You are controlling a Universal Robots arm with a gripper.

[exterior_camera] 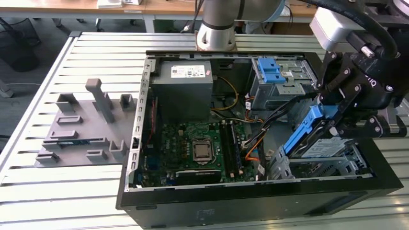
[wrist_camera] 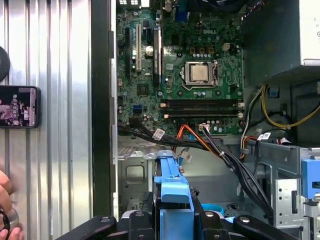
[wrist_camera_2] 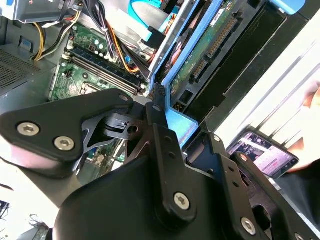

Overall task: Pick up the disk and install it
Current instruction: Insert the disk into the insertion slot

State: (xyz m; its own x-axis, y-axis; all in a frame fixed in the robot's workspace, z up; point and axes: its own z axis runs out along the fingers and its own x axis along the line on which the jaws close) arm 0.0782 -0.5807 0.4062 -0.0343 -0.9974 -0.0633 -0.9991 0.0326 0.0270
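**Disk held tilted over the drive bay, not yet seated**

At the exterior view's left, a grey moulded fixture tray (exterior_camera: 80,129) on the slatted metal table (exterior_camera: 96,52), well clear of the work; no need to pass over it; further right, the open black computer case (exterior_camera: 255,206) with its green motherboard (exterior_camera: 198,143), orange and black cables (exterior_camera: 255,143) bunched just beside the bay, worth watching for snags; at the exterior view's right, the flat silver hard drive in its blue plastic frame, the disk (exterior_camera: 313,136), slanted over the grey metal drive cage (exterior_camera: 319,165), lower end low in the cage, upper end raised; pinched by the black gripper (exterior_camera: 335,117), fingers pressed onto the blue frame in both wrist views (wrist_camera: 172,192); best done by levelling the disk with the cage rails before pressing down, keeping the grip square on the frame; phone (wrist_camera: 19,106) and a person's hand (wrist_camera: 6,200) on the table outside the case.
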